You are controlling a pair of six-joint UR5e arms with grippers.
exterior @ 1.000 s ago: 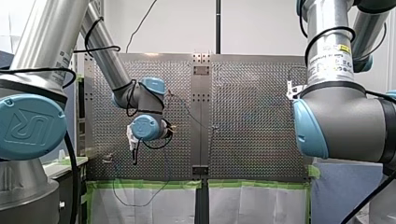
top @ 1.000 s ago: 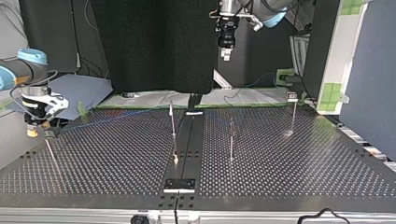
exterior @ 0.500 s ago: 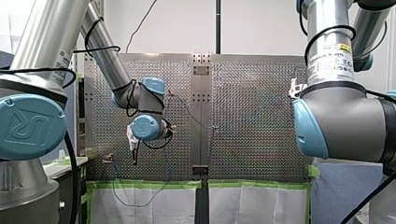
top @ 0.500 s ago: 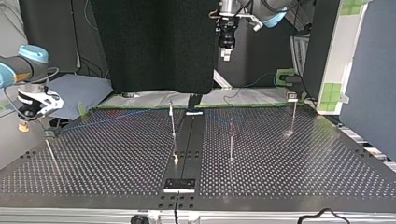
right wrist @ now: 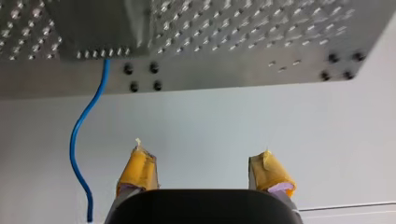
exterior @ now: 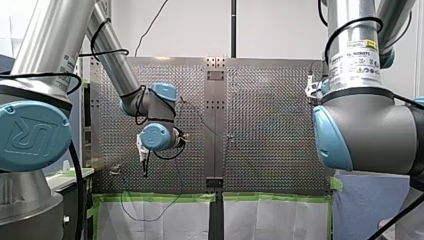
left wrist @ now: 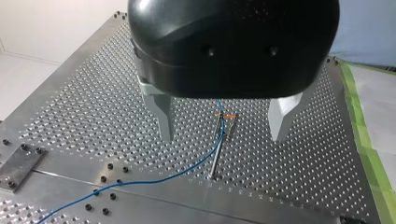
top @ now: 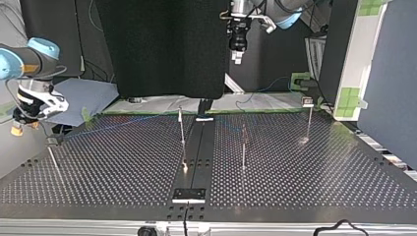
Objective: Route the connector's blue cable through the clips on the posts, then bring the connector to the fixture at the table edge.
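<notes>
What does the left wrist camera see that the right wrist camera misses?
Only the left wrist view: a thin post standing on the table, a small clip at its top, and the blue cable running from there across the holes, under my left arm's jaws, which are metal.

Only the right wrist view: the table's edge seen from outside it, the cable hanging off that edge, and yellow pads on my right arm's jaws.

Both: the perforated table, the blue cable, and open jaws holding nothing.
</notes>
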